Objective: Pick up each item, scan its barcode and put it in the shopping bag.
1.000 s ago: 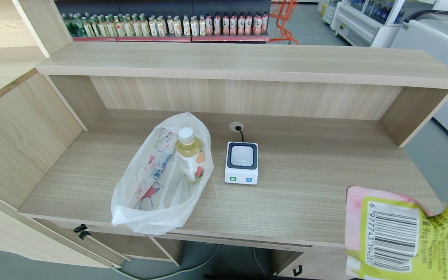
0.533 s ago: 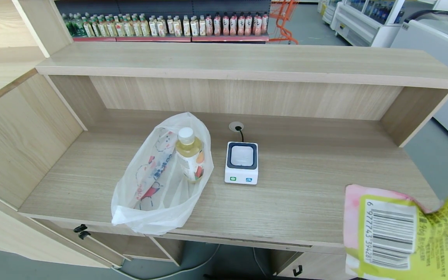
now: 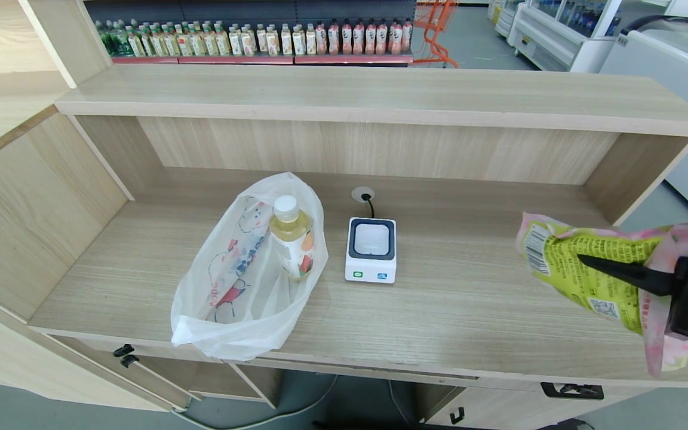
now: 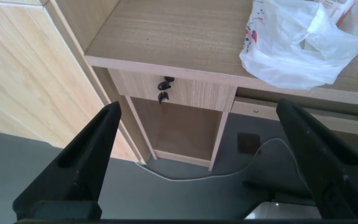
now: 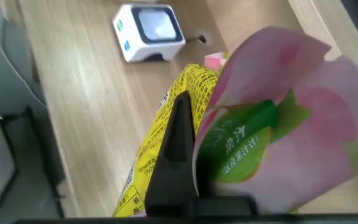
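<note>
2 grippers: L gripper (image 4: 199, 112) hangs low before the counter's front-left corner, fingers spread wide, nothing btwn them. R gripper (image 3: 586, 263) is clamped on the snack pouch.
Snack pouch (image 3: 559, 266): held in the air over the counter's right end, lying sideways, 1 black finger across its face. Crinkly printed film, yellow-green w/ pink ends, puffy. Pinched mid-body, prob. so the printed end stays free.
Barcode (image 3: 534, 249): on the pouch end nearest the scanner, facing up and away from the window. Judged: scan not yet done, pouch needs turning face-down over the window.
Counter (image 3: 469, 322): flat, matte, pale wood-grain laminate.
Shopping bag (image 3: 200, 334): thin translucent white plastic w/ cartoon print, limp, slumped on the counter just left of the scanner. Mouth gapes, so items can drop in; soft walls may fold shut.
Bottle (image 3: 289, 239): inside the bag, white cap, pale yellow drink, smooth plastic. Judged: 1 item bagged.
Scanner (image 3: 371, 248): white rounded box, dark-framed window facing up, mid-counter, well apart from the pouch.
Cable (image 3: 370, 208): black, runs from the scanner's back into a round grommet.
Back ledge (image 3: 380, 95): raised wood top behind the work surface.
Store shelf (image 3: 260, 42): row of bottles, far behind.
</note>
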You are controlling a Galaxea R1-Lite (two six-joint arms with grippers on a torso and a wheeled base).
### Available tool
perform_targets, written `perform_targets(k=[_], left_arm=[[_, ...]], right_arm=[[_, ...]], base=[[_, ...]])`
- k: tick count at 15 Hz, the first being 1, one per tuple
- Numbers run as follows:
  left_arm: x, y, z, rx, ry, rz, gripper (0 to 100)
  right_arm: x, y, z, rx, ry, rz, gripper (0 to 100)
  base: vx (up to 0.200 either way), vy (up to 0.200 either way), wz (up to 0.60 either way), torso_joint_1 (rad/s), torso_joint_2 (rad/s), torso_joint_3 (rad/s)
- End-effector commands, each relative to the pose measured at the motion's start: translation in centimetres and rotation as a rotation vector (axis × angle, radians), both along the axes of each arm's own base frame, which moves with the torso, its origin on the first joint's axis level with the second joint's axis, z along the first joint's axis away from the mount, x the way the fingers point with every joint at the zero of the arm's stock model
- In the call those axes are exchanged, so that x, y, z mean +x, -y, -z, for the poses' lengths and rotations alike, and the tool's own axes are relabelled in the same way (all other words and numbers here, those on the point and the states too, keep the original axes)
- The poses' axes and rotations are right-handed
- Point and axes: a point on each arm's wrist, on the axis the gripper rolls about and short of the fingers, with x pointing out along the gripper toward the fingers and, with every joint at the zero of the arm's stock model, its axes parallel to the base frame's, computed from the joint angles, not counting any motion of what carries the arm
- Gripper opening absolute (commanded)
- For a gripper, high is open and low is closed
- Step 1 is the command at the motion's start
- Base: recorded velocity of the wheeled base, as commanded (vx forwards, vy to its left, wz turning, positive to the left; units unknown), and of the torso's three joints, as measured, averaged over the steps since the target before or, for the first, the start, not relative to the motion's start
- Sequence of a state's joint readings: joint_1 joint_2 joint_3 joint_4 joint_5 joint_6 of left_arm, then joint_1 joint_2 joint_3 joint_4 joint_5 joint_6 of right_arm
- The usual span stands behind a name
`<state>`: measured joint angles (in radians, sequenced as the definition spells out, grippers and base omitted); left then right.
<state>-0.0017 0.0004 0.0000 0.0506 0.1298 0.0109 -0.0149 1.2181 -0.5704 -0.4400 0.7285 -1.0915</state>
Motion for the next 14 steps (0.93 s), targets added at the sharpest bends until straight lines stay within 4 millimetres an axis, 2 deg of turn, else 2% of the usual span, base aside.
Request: perform_targets(k=[1, 4, 8, 14], left_arm=[[0.0, 0.0, 0.0, 0.000, 0.000, -0.001, 100], [0.0, 0.0, 0.0, 0.000, 0.000, -0.001, 100], [0.0, 0.0, 0.0, 0.004, 0.000, -0.001, 100], [0.0, 0.0, 0.0, 0.001, 0.000, -0.001, 100]], right_arm=[[0.5, 1.6, 0.2, -0.116, 0.068, 0.107, 0], [1.1, 3.4, 0.8, -0.227, 0.108, 0.181, 0], [1.1, 4.1, 0.5, -0.240, 0.120, 0.214, 0], [2.9, 3.7, -0.4, -0.226, 0.101, 0.160, 0]], base=[[0.000, 0.000, 0.00, 0.000, 0.00, 0.000], [0.000, 0.000, 0.00, 0.000, 0.00, 0.000], [0.000, 0.000, 0.00, 0.000, 0.00, 0.000], [0.000, 0.200, 0.00, 0.006, 0.00, 0.001]])
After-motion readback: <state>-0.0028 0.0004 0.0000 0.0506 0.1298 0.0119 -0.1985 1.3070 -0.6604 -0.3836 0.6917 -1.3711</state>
